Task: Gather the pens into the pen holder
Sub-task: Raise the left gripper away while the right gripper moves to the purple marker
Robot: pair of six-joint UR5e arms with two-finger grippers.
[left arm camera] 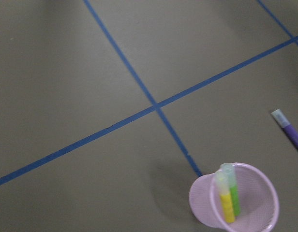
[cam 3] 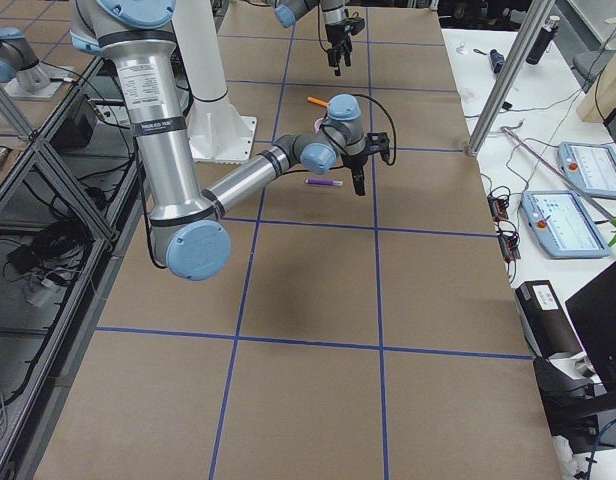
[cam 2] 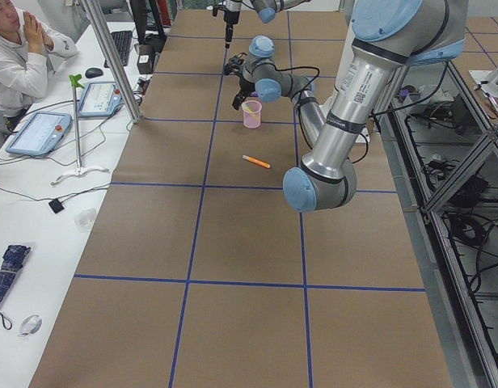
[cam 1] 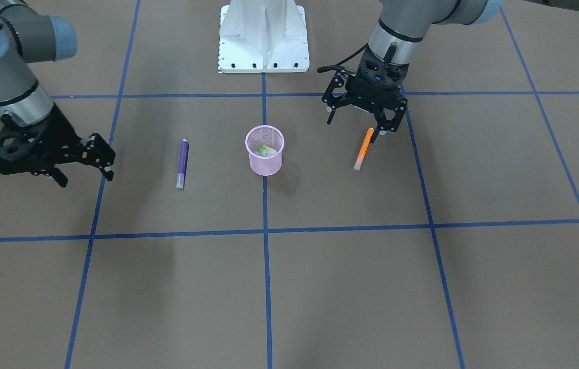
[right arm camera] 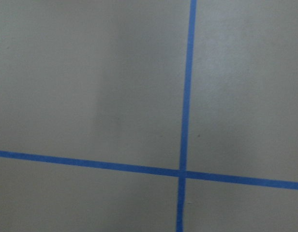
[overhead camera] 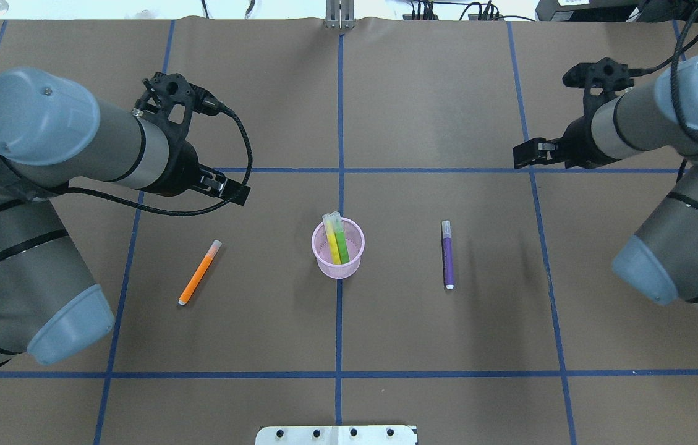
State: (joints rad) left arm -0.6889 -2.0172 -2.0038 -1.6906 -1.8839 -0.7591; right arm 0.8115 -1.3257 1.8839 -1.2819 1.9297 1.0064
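You see the pen holder point(cam 1: 264, 154) on the surface point(cam 1: 320, 287), yellow pen point(overhead camera: 331, 242) and green pen point(overhead camera: 341, 244) inside; orange pen point(cam 1: 363, 148) and purple pen point(cam 1: 182, 163) lie flat either side. Left gripper point(cam 1: 357, 125) and right gripper point(cam 1: 86, 179) hover, fingers point(cam 1: 387, 121) spread, empty.

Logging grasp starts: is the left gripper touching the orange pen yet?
Apart. The overhead view shows bare table between the left gripper and the orange pen; their overlap in the front-facing view is only perspective.
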